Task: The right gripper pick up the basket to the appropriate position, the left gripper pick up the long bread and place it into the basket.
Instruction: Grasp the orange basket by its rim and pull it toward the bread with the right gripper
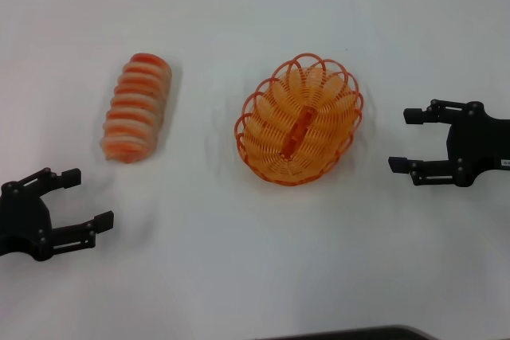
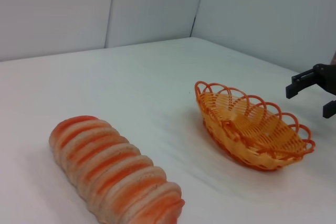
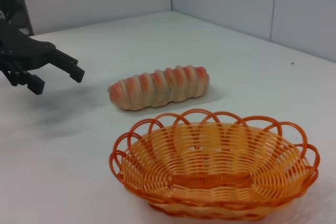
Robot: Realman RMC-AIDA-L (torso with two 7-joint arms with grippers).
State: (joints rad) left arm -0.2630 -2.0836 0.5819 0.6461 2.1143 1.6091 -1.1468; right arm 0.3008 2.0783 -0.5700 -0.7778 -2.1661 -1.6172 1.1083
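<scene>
The orange woven basket point(image 1: 299, 120) stands empty on the white table, right of centre; it also shows in the left wrist view point(image 2: 252, 127) and the right wrist view point(image 3: 215, 163). The long bread point(image 1: 137, 107), striped orange-red and cream, lies on the table to the left, apart from the basket; it shows in the left wrist view point(image 2: 113, 171) and the right wrist view point(image 3: 159, 86) too. My right gripper point(image 1: 406, 139) is open and empty, just right of the basket. My left gripper point(image 1: 88, 197) is open and empty, in front of the bread; it also shows in the right wrist view point(image 3: 55, 72).
The white table point(image 1: 255, 276) carries only the bread and basket. A dark edge point(image 1: 358, 334) runs along the front. Pale walls point(image 2: 105, 9) stand behind the table.
</scene>
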